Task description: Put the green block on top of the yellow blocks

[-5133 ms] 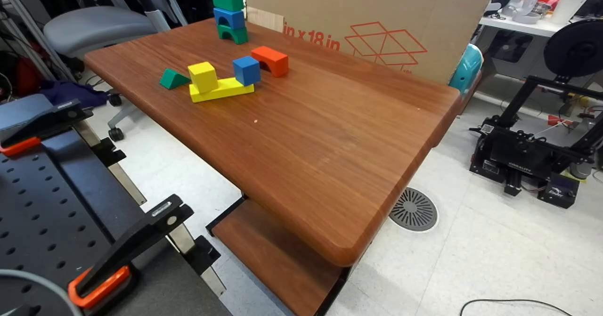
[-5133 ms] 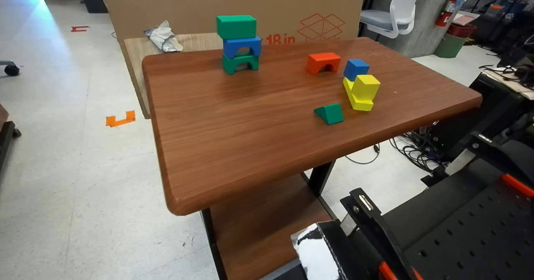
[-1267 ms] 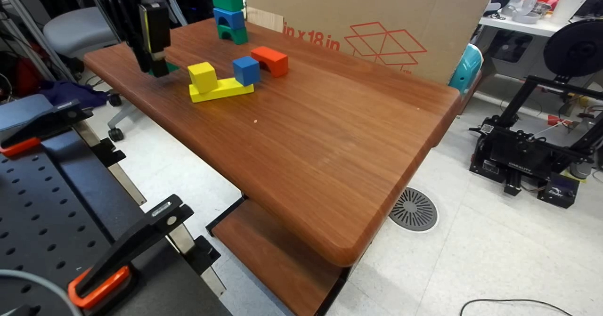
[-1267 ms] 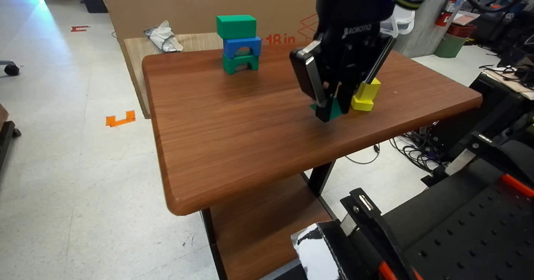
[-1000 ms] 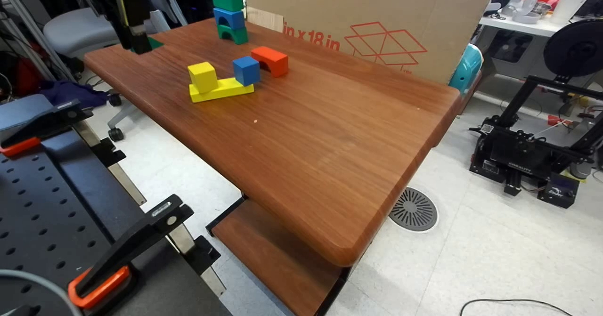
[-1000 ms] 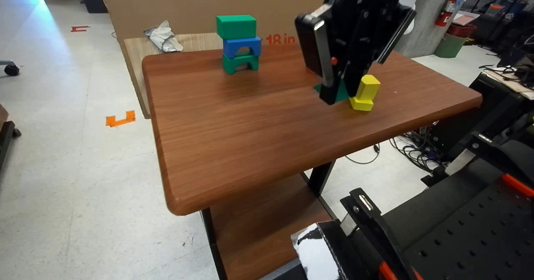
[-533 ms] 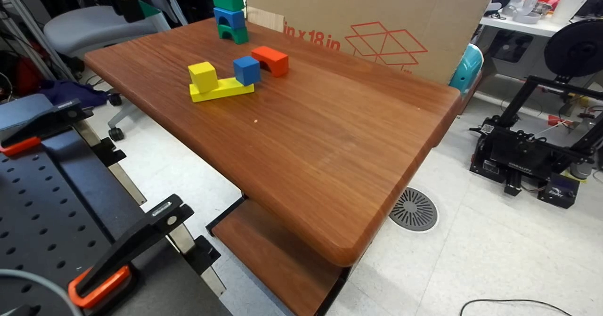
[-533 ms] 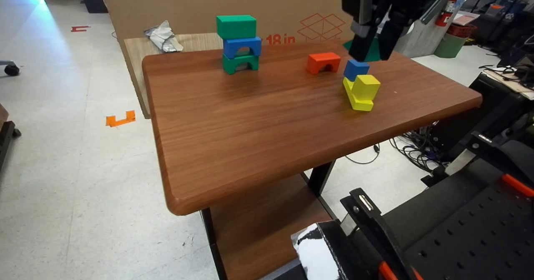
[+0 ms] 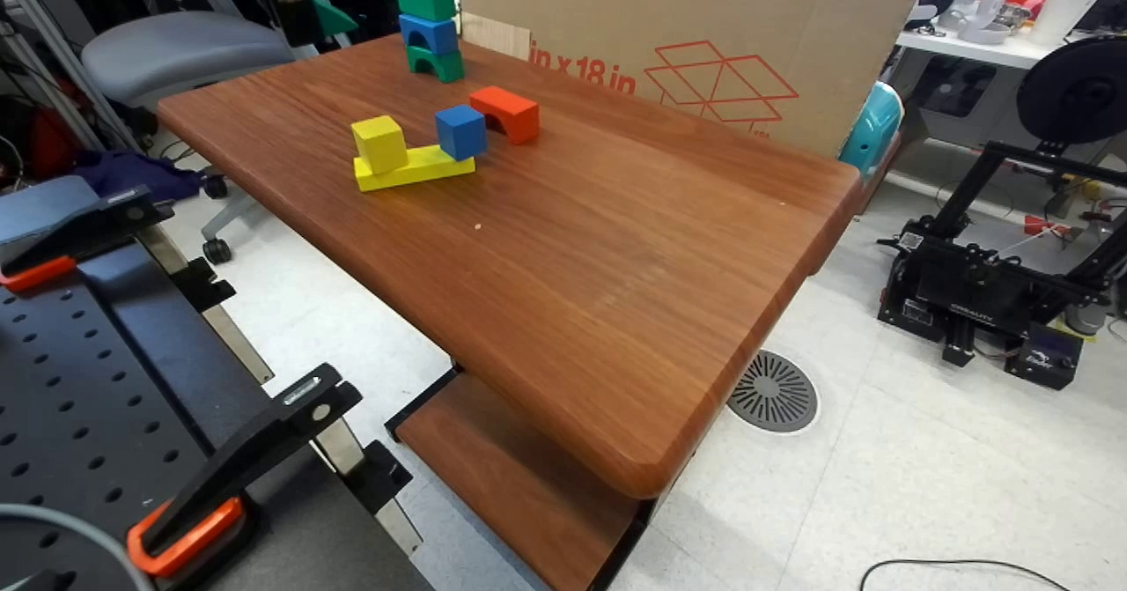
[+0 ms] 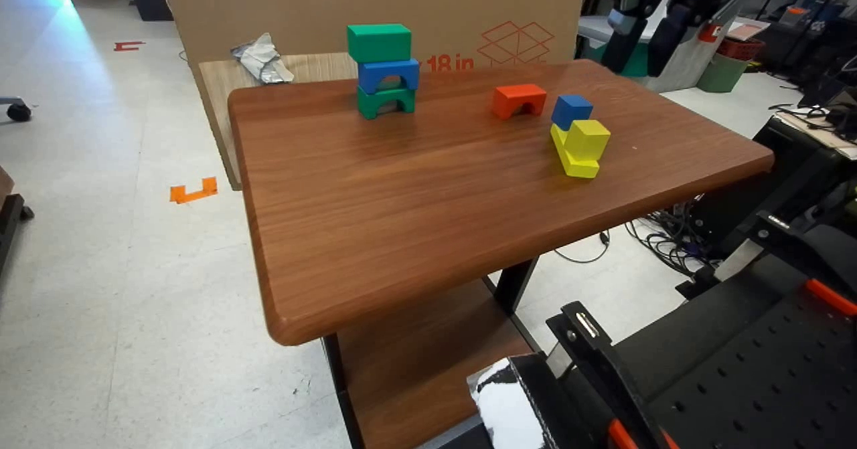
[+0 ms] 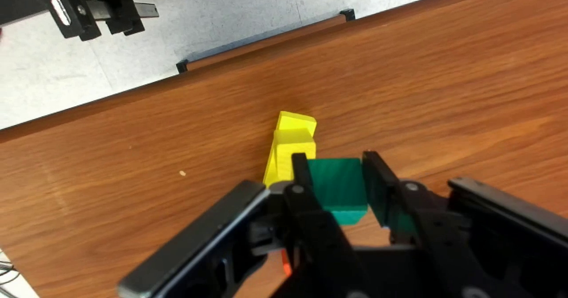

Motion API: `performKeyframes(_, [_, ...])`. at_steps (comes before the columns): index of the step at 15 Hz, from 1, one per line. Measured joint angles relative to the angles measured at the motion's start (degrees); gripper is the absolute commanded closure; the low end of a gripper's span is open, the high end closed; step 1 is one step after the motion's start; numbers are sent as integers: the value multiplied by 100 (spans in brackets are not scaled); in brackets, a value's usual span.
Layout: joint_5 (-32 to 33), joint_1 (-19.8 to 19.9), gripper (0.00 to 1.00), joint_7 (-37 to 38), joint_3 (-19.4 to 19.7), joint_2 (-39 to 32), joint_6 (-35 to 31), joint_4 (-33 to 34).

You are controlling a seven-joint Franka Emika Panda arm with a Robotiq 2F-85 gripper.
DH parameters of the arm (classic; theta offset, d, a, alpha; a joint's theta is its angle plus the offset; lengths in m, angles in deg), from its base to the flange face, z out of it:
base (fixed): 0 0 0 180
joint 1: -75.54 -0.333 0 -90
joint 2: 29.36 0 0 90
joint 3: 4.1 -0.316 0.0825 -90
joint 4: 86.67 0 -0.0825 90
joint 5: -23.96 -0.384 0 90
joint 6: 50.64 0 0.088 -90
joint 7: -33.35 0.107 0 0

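Observation:
The green block [image 11: 338,187], a small wedge, is pinched between the black fingers of my gripper [image 11: 336,167], held off the table. In an exterior view my gripper [image 10: 638,51] is high at the top right, with the green block partly hidden behind its fingertips. A sliver of the green block [image 9: 333,17] also shows at the top left of an exterior view. The yellow blocks stand on the table in both exterior views: a yellow cube [image 10: 588,140] sits on the near end of a long yellow block [image 9: 427,168]. In the wrist view the yellow cube [image 11: 293,145] appears just left of the fingertips.
A blue cube [image 9: 460,133] stands at the far end of the long yellow block. Close by is an orange-red arch [image 10: 519,100]. Toward the table's back, a stack has a green arch, a blue arch [image 10: 388,74] and a green rectangular block [image 10: 379,43] on top. Behind stands a large cardboard box [image 9: 669,36].
Five seconds ago the green wedge lay on the table by the yellow blocks. My gripper has since closed on it and lifted it; over the last half second it moved right in both exterior views.

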Motion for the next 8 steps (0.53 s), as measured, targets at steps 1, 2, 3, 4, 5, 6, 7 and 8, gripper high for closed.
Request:
performKeyframes(1, [0, 42, 91, 1, 18, -51, 1, 26])
performKeyframes(2, [0, 72, 91, 3, 38, -115, 1, 53])
performKeyframes(3, [2, 91, 91, 16, 61, -187, 1, 82])
performKeyframes(4, [8, 103, 91, 37, 78, -272, 1, 112])
performKeyframes(5, [11, 108, 91, 63, 90, -363, 1, 150])
performKeyframes(6, [12, 109, 91, 90, 95, -463, 1, 191])
performKeyframes(7, [15, 109, 91, 112, 95, -564, 1, 236])
performKeyframes(8, [25, 108, 91, 136, 95, -662, 1, 280])
